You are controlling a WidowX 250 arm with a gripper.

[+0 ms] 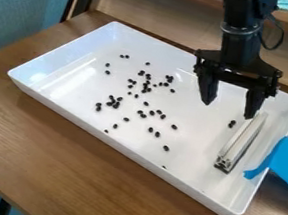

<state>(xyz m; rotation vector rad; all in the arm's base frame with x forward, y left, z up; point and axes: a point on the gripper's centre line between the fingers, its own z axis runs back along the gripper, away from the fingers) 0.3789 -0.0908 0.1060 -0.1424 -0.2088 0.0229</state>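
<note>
Camera view: the white tray [63, 80] stands on the wooden worktop [46, 151]. Small black pieces [98, 107] lie scattered across its floor. The gripper [228, 109] hangs over the tray, jaws apart, nothing between them; step judged as positioning, unladen. Any next move calls for care beside the metal bar [241, 143], near the right-hand jaw; contact cannot be confirmed.
</note>
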